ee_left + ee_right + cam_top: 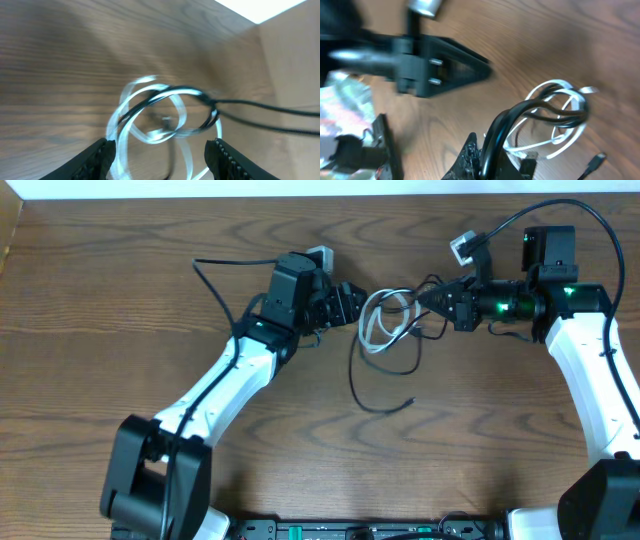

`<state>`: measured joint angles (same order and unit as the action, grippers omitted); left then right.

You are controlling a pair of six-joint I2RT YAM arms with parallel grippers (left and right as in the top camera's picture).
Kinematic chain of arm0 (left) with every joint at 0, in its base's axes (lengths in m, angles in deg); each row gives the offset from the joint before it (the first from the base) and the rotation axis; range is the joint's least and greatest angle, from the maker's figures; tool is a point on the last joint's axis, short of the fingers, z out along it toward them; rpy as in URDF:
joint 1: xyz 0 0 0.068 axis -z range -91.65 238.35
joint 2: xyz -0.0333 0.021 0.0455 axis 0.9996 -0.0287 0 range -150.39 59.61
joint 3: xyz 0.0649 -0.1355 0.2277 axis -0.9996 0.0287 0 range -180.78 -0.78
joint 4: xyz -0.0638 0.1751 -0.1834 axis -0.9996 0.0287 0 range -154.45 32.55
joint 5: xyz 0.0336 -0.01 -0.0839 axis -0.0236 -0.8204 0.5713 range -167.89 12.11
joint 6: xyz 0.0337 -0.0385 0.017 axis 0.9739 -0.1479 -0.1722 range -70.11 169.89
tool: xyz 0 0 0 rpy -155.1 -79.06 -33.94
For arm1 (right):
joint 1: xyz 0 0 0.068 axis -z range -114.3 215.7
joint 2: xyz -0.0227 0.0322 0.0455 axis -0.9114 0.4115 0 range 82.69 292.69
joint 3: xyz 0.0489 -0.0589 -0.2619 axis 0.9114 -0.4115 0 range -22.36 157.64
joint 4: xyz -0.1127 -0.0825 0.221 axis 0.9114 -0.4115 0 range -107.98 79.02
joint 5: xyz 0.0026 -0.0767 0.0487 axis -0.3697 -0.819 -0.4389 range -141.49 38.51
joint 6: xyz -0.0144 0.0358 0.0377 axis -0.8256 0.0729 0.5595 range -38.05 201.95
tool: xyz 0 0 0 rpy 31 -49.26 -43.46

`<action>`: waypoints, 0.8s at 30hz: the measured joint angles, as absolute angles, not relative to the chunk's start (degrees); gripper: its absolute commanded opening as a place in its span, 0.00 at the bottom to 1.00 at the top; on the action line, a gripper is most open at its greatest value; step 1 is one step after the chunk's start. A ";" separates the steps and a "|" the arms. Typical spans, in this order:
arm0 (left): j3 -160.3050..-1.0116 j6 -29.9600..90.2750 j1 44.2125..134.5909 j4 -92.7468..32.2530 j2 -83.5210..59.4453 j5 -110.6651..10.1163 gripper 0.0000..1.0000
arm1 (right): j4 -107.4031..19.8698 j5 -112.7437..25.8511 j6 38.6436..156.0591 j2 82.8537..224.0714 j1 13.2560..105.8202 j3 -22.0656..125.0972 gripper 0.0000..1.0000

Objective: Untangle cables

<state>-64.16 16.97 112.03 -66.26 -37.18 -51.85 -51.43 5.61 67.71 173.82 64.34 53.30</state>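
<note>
We see a brown wooden table top with a pronounced streaky grain (300, 470) filling nearly all of each view, and along its far edge in the overhead view runs a narrow, bright white strip (300, 188). In the left wrist view a plain, flat tan panel (295, 65) stands upright at the table's edge, with a bright white area above it. At the left of the right wrist view we make out a crumpled, shiny silvery patch (342, 107), too blurred to identify.
</note>
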 measured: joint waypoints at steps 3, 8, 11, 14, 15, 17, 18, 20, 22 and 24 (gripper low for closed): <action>-64.16 13.99 112.06 -68.07 -39.59 -49.03 0.63 | -50.79 7.97 66.25 173.82 64.34 53.32 0.01; -64.16 8.33 112.67 -68.62 -43.48 -47.28 0.63 | -50.58 7.45 66.14 173.82 64.34 53.30 0.01; -64.16 5.47 113.67 -69.16 -45.38 -46.73 0.63 | -50.60 6.33 66.38 173.82 64.34 53.32 0.01; -64.16 2.48 114.83 -69.88 -46.74 -46.76 0.63 | -50.58 5.44 66.53 173.82 64.27 53.32 0.01; -64.16 1.47 115.18 -69.99 -46.95 -46.97 0.63 | -50.60 5.26 66.53 173.82 64.18 53.30 0.01; -64.16 -0.34 115.79 -70.43 -47.13 -47.80 0.63 | -50.60 4.96 66.55 173.82 63.96 53.30 0.01; -64.16 -1.26 116.10 -70.89 -47.13 -48.26 0.63 | -50.58 4.63 66.55 173.82 63.79 53.32 0.01; -64.16 -3.14 116.69 -73.03 -47.13 -48.74 0.63 | -50.58 3.62 66.86 173.82 63.26 53.30 0.01; -64.16 -5.02 117.04 -74.89 -47.13 -49.01 0.63 | -50.60 2.05 67.65 173.82 62.61 53.32 0.01; -64.16 -6.94 117.32 -75.92 -47.13 -49.12 0.63 | -50.60 0.76 68.22 173.82 62.02 53.30 0.01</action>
